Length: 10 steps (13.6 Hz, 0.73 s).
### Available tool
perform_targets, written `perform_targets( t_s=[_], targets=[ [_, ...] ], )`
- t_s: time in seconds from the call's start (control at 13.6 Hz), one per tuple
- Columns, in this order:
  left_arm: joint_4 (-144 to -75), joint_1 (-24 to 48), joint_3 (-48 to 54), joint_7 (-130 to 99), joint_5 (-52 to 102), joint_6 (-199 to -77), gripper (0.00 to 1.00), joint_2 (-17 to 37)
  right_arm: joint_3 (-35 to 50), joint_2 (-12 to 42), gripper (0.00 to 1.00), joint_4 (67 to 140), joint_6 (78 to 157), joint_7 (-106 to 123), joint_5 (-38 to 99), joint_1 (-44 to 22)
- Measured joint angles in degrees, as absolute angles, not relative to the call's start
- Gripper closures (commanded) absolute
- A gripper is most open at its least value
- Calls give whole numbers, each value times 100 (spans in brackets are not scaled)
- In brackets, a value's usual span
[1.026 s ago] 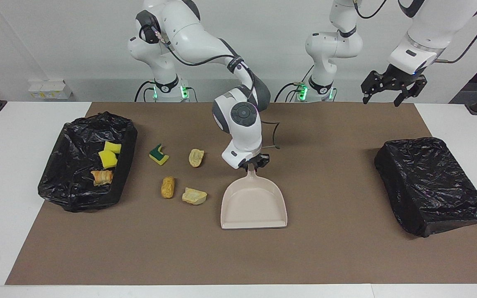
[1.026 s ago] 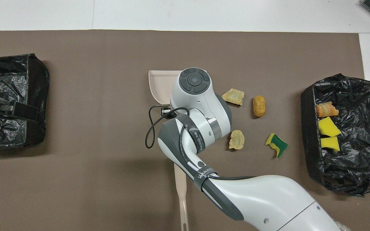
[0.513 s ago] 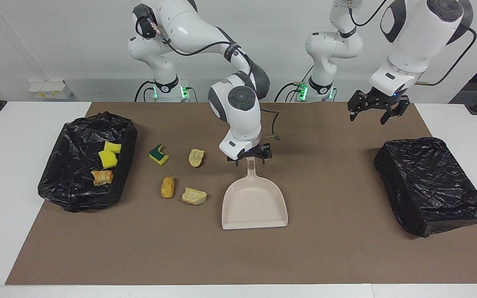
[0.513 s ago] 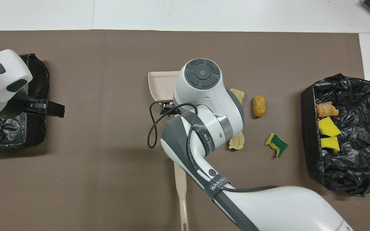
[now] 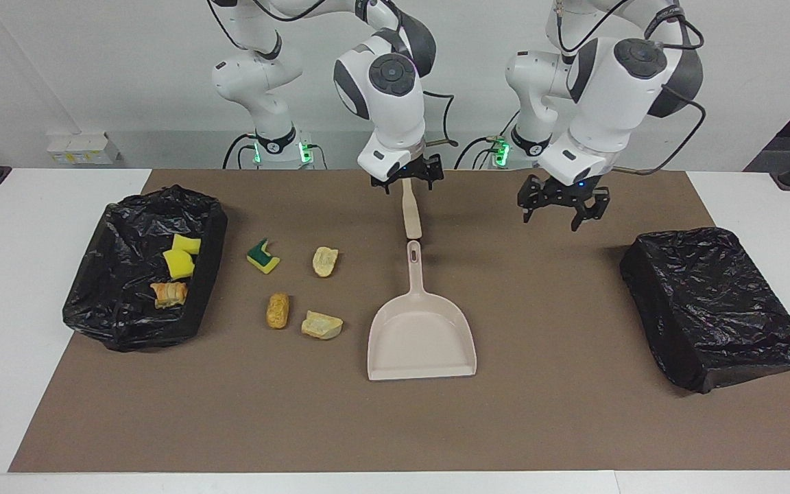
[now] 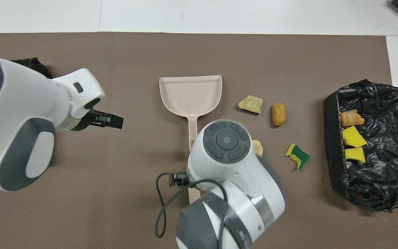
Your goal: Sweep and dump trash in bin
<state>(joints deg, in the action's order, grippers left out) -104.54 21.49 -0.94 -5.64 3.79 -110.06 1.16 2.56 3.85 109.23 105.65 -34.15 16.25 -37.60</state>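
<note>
A beige dustpan lies flat mid-mat, its handle toward the robots. A beige brush handle lies nearer to the robots. My right gripper is open over that handle. My left gripper is open in the air over the mat. Loose trash: a green-and-yellow sponge, a bread chunk, a pastry, another bread chunk. Two yellow sponges and a pastry lie in the bin.
A box covered in black bag stands at the left arm's end of the mat. The brown mat covers most of the white table. The right arm hides part of the bread chunk nearest the robots in the overhead view.
My right gripper let go of the dustpan's handle, rose and drew back over the brush handle. My left gripper came down and moved from the covered box toward the middle.
</note>
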Motion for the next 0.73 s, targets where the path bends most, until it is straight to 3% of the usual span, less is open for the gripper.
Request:
perform_targets(
  t_s=[0.22,0.37,0.51,0.73],
  targets=[
    [-10342,2559,-97,-1207,500,-11373,0,606,267,-475,0,12711,11582,-3575,1901,-4452],
    [-10139,2853,-95,-1665,500,-11606,0,993,272,-645,0,13409,12258,-3865,1905,-4948],
    [-10047,3119,-96,-2023,500,-11880,0,1283,276,-611,0,13890,12765,-3954,1905,-5257],
    [-10037,3604,-96,-2606,500,-12196,0,1604,251,-609,0,14023,12843,-3954,1905,-5279]
  ],
)
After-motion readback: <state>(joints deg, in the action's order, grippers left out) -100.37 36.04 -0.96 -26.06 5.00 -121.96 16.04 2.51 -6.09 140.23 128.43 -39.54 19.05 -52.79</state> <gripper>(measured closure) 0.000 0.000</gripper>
